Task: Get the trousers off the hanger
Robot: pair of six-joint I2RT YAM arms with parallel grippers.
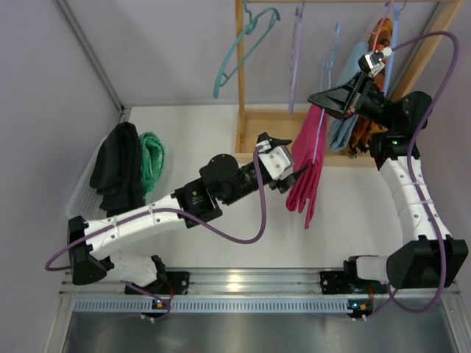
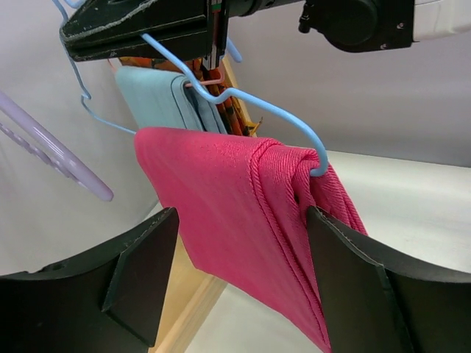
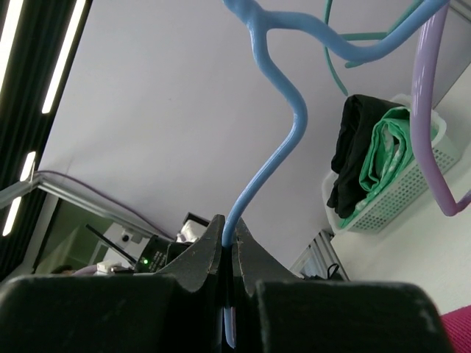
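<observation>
The magenta pink trousers [image 1: 305, 165] hang folded over the bar of a blue hanger [image 2: 257, 103]. My right gripper [image 3: 228, 239] is shut on that hanger's shoulder and holds it in front of the wooden rack; it shows in the top view [image 1: 331, 99]. My left gripper [image 2: 243, 243] is open, one finger on each side of the magenta trousers [image 2: 235, 198], not pressing them; it shows in the top view [image 1: 292, 168]. Light blue trousers [image 1: 344, 121] and orange patterned trousers [image 1: 379, 33] hang on the rack behind.
A white basket [image 1: 81, 195] at the left holds the black trousers [image 1: 118, 165] and the mint-green trousers [image 1: 152, 158]. The wooden rack [image 1: 265, 121] stands at the back. A bare teal hanger [image 1: 243, 48] and a lilac hanger [image 1: 296, 59] hang on it.
</observation>
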